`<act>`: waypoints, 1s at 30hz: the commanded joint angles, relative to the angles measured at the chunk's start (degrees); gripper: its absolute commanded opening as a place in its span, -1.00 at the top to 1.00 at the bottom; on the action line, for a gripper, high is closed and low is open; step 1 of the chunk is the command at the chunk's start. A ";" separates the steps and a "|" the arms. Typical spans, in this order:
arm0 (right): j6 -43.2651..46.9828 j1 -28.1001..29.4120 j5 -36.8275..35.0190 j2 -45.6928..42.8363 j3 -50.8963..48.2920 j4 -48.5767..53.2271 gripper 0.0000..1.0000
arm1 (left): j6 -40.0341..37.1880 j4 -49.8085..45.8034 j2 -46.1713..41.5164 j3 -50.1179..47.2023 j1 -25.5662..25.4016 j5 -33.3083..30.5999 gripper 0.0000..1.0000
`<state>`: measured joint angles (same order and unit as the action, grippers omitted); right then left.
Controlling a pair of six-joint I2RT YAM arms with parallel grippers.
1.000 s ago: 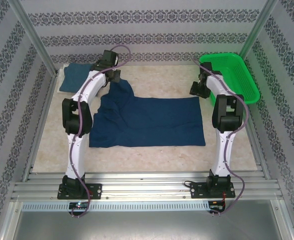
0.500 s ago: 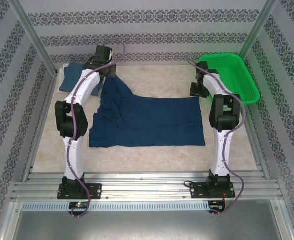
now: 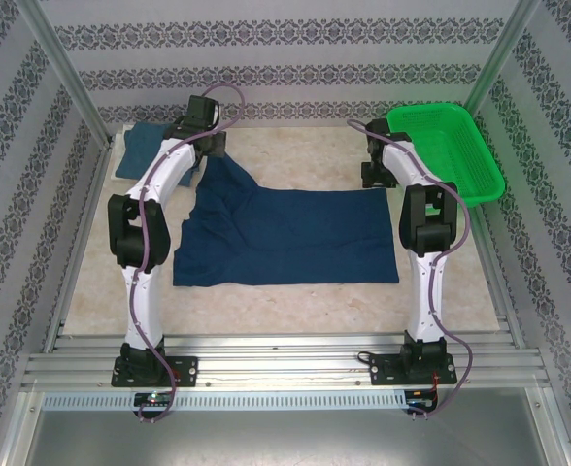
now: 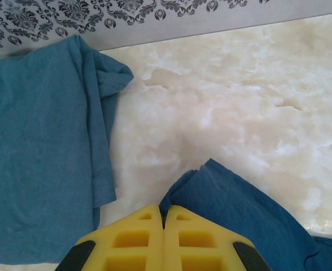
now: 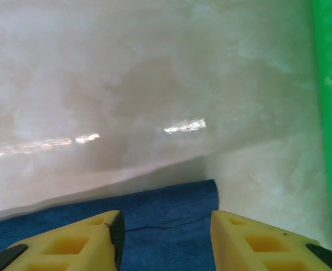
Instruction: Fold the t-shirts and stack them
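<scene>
T-shirts: two counted. Far left, teal t-shirt (image 3: 142, 150), folded into a rectangle at the far-left corner of the tabletop (image 3: 295, 301), close against the back wall. Next over, left hand (image 4: 164, 210), fingers pressed shut, pinching what looks like the far-left corner of the navy t-shirt (image 3: 295, 238); cloth drawn up into a peak toward it. Rest of the navy shirt spread flat mid-tabletop, left side creased and partly doubled over; no print on show. Further right, right hand (image 5: 166, 220) poised over the far-right corner of the navy cloth, jaws apart, nothing between them. Far right, green mesh basket (image 3: 460, 146), just beside that hand.

Risks, as judged:
- Thin pinch on the left: likely slip if pulled hard, corner dropped.
- Right-side closing too high or too far out: hem missed, one-sided lift, skewed fold.
- Tight quarters by the basket: possible knock against its rim.
- Possible snag on the teal shirt if dragged leftward.

Counts: two t-shirts, one basket, two hands.
</scene>
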<state>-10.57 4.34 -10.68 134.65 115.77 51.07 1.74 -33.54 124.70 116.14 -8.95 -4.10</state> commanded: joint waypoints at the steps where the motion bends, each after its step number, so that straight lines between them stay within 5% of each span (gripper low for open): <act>1: 0.72 -0.03 -2.69 1.87 1.53 1.94 0.10 | 0.37 2.51 -3.77 -0.73 1.22 0.67 1.00; 14: 1.70 -0.13 -4.57 6.11 5.74 4.50 0.29 | -0.11 2.82 -4.56 -1.25 1.48 0.23 1.00; 17: 2.24 -0.21 -5.61 7.01 7.24 4.94 0.44 | -0.57 2.78 -4.67 -1.16 1.49 0.17 1.00; 22: 2.76 -0.30 -4.97 9.92 12.10 7.47 1.00 | -1.21 2.87 -5.39 -1.22 1.67 -0.42 1.00; 30: 2.72 0.06 -5.25 3.14 5.45 0.50 1.00 | -2.18 6.05 -9.30 -4.92 2.67 0.80 1.00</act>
<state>-8.34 4.27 -14.74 142.58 124.33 53.78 1.23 -31.20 119.48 112.71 -7.66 -3.46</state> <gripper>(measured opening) 0.048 0.059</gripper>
